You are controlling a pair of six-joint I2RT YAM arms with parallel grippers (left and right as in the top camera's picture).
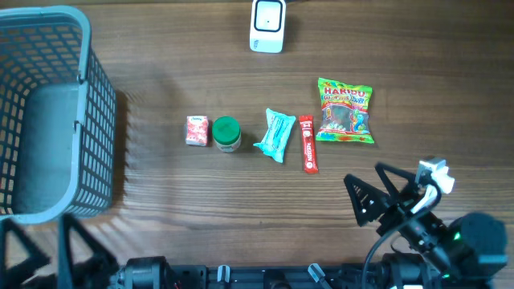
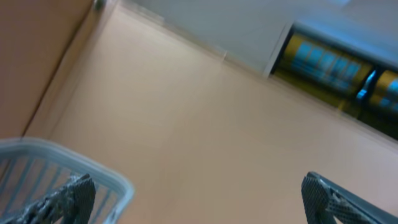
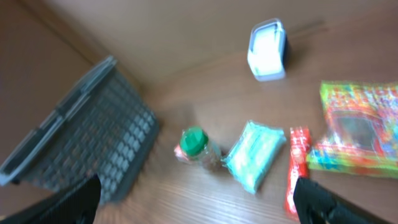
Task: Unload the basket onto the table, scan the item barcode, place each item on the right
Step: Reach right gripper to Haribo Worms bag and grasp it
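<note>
Tabletop of brown wood grain [image 1: 161,64] fills the overhead view and bears everything else. A grey plastic mesh basket [image 1: 100,136] stands at its left side, well apart from the goods.

The right gripper [image 1: 361,172] hovers over bare wood at the lower right. Its black fingers are spread wide with nothing between them. They point toward the row of goods, touching none. The left gripper [image 2: 196,202] sits at the lower left by the basket's near rim, its jaws likewise spread and empty. Its wrist view is blurred and shows mostly that rim and a plain surface.

The goods to be scanned lie in a row across the middle of the table. Farthest right is a multicoloured Haribo sweets bag [image 1: 345,111], lying flat.

A white box-shaped barcode scanner [image 1: 267,25] stands alone at the far edge, well apart from the row.

Left of the bag lies a narrow red stick packet [image 1: 308,144]. Next comes a teal crinkled pouch [image 1: 275,134], slightly tilted. A green-lidded small jar [image 1: 226,134] stands farther left. A small red carton [image 1: 197,130] lies just beside the jar, at the row's left end.
</note>
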